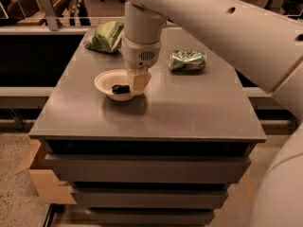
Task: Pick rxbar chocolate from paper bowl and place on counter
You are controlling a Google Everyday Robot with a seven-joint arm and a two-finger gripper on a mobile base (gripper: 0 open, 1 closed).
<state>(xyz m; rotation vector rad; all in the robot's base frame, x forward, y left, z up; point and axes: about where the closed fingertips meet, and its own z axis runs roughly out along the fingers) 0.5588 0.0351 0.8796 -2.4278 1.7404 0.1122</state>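
The paper bowl (105, 82) sits on the grey counter (189, 108), left of middle. The rxbar chocolate (120, 88) lies in the bowl as a small dark bar towards its right side. My gripper (138, 85) hangs straight down from the white wrist and reaches into the right part of the bowl, at the right end of the bar. It does not hold the bar; whether it touches it is hidden by the gripper itself.
A green chip bag (106, 36) lies at the counter's back left. A crushed green can (187, 60) lies at the back right of the gripper. My big white arm (227, 27) spans the upper right. A cardboard box (40, 178) stands on the floor at the left.
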